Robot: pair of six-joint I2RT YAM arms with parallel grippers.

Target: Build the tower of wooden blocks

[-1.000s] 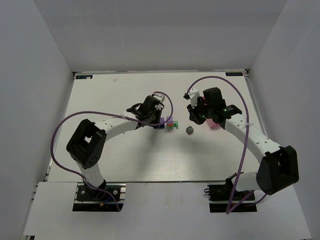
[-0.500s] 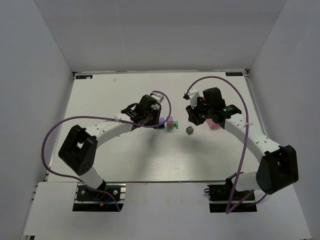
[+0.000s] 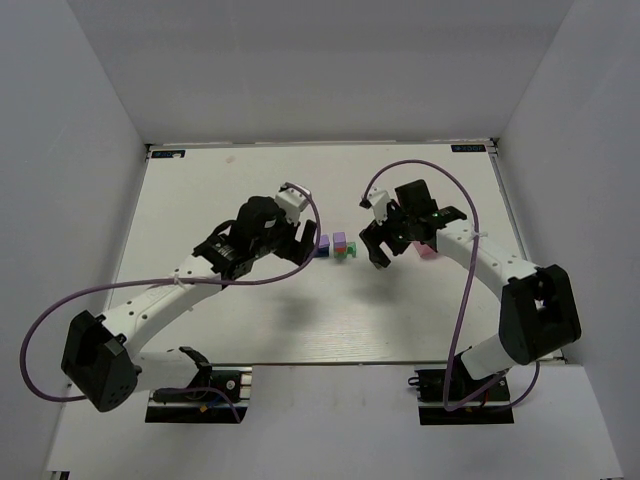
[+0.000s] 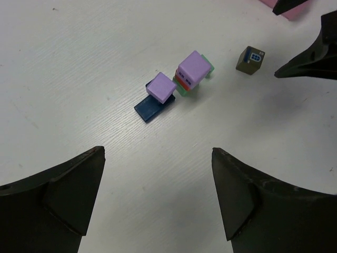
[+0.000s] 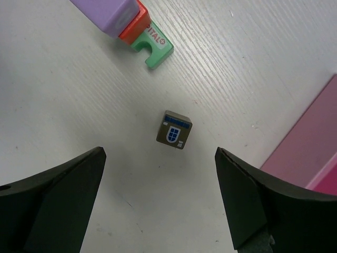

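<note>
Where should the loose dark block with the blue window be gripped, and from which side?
Grip the dark block across two opposite flat side faces, coming straight down from above. It lies alone on the table, apart from the stack, with bare space all round.

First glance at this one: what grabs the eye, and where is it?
Mid-table stands the small wood block tower: a purple block on red-orange and green ones, with a second purple block on a flat blue piece beside it. A lone dark block with a blue shield print lies apart, framed under the open right gripper. The open left gripper hangs at the tower's left.
</note>
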